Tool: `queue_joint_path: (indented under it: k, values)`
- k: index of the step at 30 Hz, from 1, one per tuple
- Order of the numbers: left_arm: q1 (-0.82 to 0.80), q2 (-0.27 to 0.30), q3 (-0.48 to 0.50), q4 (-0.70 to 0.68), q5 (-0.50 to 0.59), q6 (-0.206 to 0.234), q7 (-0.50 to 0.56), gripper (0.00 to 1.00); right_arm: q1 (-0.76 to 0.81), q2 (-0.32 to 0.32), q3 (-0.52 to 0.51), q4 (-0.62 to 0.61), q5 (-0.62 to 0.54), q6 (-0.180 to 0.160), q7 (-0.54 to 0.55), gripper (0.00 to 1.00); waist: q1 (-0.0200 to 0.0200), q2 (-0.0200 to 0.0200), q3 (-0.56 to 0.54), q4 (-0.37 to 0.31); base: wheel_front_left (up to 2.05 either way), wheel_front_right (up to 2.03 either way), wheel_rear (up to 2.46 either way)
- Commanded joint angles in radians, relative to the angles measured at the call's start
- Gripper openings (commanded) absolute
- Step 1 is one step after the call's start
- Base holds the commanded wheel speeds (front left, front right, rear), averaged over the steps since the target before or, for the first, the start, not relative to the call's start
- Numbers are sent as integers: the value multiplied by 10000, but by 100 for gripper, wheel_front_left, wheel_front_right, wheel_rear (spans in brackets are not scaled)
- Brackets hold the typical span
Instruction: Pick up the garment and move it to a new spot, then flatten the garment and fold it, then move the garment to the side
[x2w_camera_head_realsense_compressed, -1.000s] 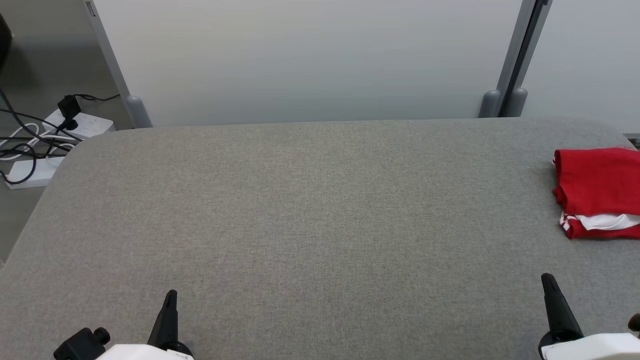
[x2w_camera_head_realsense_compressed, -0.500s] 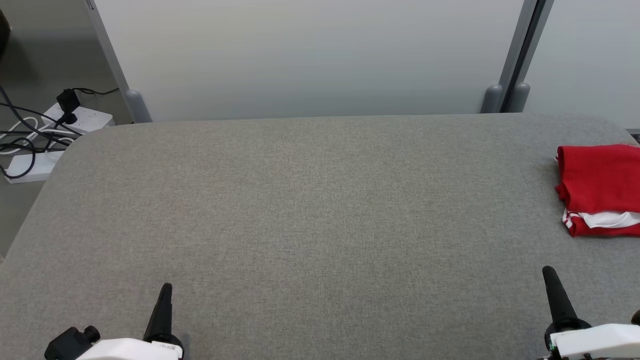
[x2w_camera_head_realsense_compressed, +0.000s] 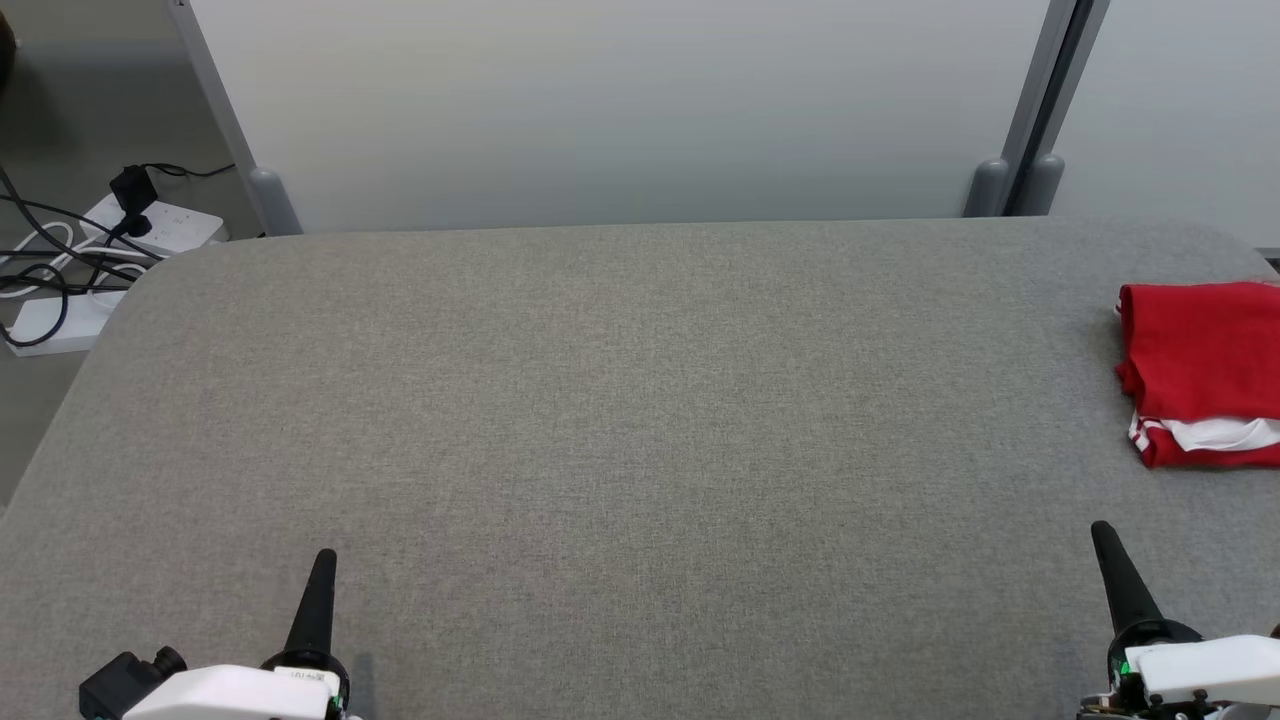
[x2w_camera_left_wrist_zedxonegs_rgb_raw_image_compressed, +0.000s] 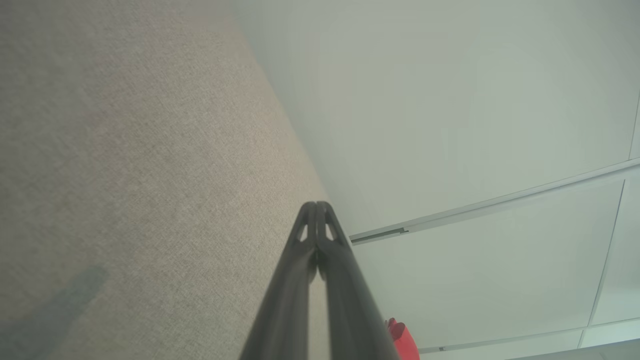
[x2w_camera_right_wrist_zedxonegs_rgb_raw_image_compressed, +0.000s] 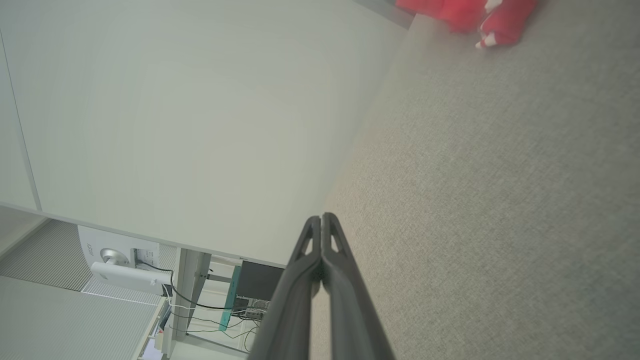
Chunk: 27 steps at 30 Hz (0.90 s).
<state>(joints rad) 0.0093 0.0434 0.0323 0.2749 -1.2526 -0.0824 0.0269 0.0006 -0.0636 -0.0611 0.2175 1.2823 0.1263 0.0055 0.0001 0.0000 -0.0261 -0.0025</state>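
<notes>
The garment (x2w_camera_head_realsense_compressed: 1200, 370) is red with white trim and lies folded at the far right edge of the grey table (x2w_camera_head_realsense_compressed: 620, 400), partly cut off by the head view's border. A corner of it shows in the left wrist view (x2w_camera_left_wrist_zedxonegs_rgb_raw_image_compressed: 402, 340) and at the top of the right wrist view (x2w_camera_right_wrist_zedxonegs_rgb_raw_image_compressed: 475, 17). My left gripper (x2w_camera_head_realsense_compressed: 322, 565) hovers at the lower left, shut and empty, its fingertips pressed together (x2w_camera_left_wrist_zedxonegs_rgb_raw_image_compressed: 317, 206). My right gripper (x2w_camera_head_realsense_compressed: 1102, 535) sits at the lower right, also shut with nothing in it (x2w_camera_right_wrist_zedxonegs_rgb_raw_image_compressed: 321, 217), a short way nearer me than the garment.
A pale partition wall (x2w_camera_head_realsense_compressed: 620, 110) runs along the table's far edge, with grey posts at both ends. Power strips and black cables (x2w_camera_head_realsense_compressed: 90, 260) lie on the floor beyond the table's far left corner. The wide middle of the table is bare grey fabric.
The head camera has tilted slightly, so the whole picture shifted. Both grippers have moved only a little; the garment lies as before.
</notes>
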Motion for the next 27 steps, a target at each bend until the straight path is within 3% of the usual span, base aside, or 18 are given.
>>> queue_joint_path:
  k: [1, 27]
  values:
    - [-695, 55, 308, -257, -300, -107, 54, 0, -514, -86, 74, -147, 304, 37, 128, 0, -1, 0, 12, 1, 0, 0, 0]
    - [-1137, 67, 777, -291, -3310, -454, 802, 0, -1028, 13, -341, 233, 3152, 44, 893, 0, -1, 0, 271, 23, 0, 0, 0]
